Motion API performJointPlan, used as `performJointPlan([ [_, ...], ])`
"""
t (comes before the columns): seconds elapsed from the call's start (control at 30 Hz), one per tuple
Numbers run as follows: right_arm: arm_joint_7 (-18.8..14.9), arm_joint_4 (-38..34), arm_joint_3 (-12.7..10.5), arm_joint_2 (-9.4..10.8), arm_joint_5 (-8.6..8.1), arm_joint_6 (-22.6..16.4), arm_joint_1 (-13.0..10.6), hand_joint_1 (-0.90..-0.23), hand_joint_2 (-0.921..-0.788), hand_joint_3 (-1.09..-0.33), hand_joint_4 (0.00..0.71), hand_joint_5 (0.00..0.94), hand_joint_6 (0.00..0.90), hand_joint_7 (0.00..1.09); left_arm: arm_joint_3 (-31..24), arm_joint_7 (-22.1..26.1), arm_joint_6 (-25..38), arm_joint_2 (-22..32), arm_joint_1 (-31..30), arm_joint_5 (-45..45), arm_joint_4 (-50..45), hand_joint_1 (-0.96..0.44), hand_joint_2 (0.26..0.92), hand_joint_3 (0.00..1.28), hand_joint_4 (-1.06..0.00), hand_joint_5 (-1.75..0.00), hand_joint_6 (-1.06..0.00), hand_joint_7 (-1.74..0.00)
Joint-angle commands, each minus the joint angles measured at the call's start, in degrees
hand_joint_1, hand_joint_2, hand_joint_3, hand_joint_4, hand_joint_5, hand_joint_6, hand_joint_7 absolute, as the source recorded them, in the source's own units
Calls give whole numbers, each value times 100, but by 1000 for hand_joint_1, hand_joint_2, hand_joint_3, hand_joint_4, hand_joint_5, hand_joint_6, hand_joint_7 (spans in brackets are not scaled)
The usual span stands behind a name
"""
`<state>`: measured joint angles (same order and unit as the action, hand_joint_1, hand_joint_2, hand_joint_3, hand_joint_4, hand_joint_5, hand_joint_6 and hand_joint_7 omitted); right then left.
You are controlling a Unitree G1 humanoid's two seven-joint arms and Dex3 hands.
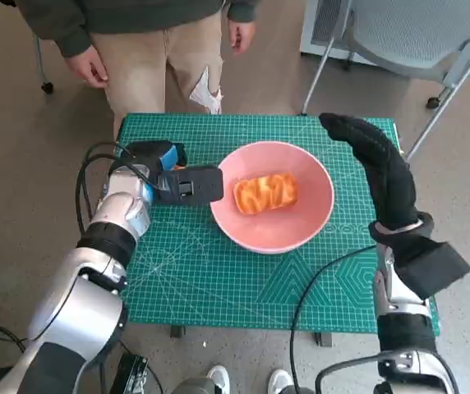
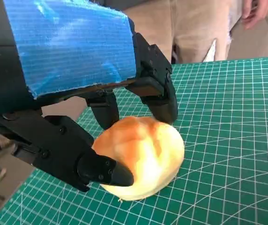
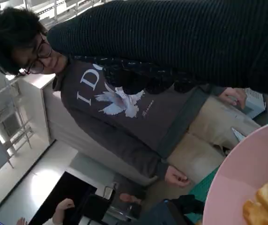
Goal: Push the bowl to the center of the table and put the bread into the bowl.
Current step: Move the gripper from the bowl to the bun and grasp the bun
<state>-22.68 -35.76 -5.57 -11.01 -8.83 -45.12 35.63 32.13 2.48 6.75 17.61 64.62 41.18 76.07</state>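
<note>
The left hand (image 1: 165, 176) lies on the green cutting mat (image 1: 218, 279), just left of the pink bowl (image 1: 243, 234), its black fingers reaching toward the rim. In the left wrist view, this hand (image 2: 87, 93) is closed round a round golden bun (image 2: 141, 157) that sits on the mat (image 2: 237, 140). Fingers (image 2: 160, 96) press on the bun's far side and the thumb sits against its near side. The head view shows only a sliver of this bun, which is mostly hidden under the hand.

The bowl stands near the middle of the mat and holds a twisted, glazed piece of bread (image 1: 265, 193). The right wrist view catches part of the bowl (image 3: 246, 173) and a corner of that bread (image 3: 265, 206).

The right hand (image 1: 379, 168) in its knitted glove is raised above the mat to the right of the bowl, apart from it and grasping nothing. In its own wrist view, the glove (image 3: 181, 42) is a dark band.

A person (image 1: 161, 41) stands at the far edge. Their dark sweatshirt (image 3: 124, 108) bears the white letters "I D", the rest covered by the glove, over a white printed figure. The smaller script is too fine to read.
</note>
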Motion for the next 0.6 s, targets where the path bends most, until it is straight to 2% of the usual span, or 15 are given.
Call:
performJointPlan([
  [0.03, -67, -7, 8, -40, -37, 110, -131, -692, -921, -845, 187, 0, -1, 482, 27, 41, -60, 29, -125, 21, 107, 2, 801, 318, -569, -1323, -672, -1143],
  [0.17, -72, -26, -1, -40, -38, 114, -114, -693, -921, -845, 187, 0, -1, 482, -2, 25, -91, 43, -133, -9, 106, 2, 781, 338, -589, -1327, -686, -1116],
  [0.3, -59, -49, -4, -36, -24, 103, -97, -693, -921, -845, 187, 0, -1, 482, -46, 7, -93, 46, -129, -55, 100, 2, 683, 520, -573, -1400, -689, -1142],
  [0.37, -54, -53, -5, -35, -18, 98, -93, -693, -921, -845, 187, 0, -1, 482, -62, 2, -83, 44, -124, -78, 96, 2, 666, 555, -570, -1431, -687, -1130],
  [0.57, -17, -60, -2, -30, 22, 79, -83, -692, -921, -846, 187, 0, -1, 482, -95, 27, -59, 48, -110, -125, 91, 2, 701, 493, -590, -1404, -672, -1112],
  [0.6, -14, -65, -1, -28, 26, 76, -79, -692, -921, -846, 187, 0, -1, 482, -99, 30, -60, 52, -108, -126, 90, 2, 733, 432, -597, -1386, -669, -1100],
])
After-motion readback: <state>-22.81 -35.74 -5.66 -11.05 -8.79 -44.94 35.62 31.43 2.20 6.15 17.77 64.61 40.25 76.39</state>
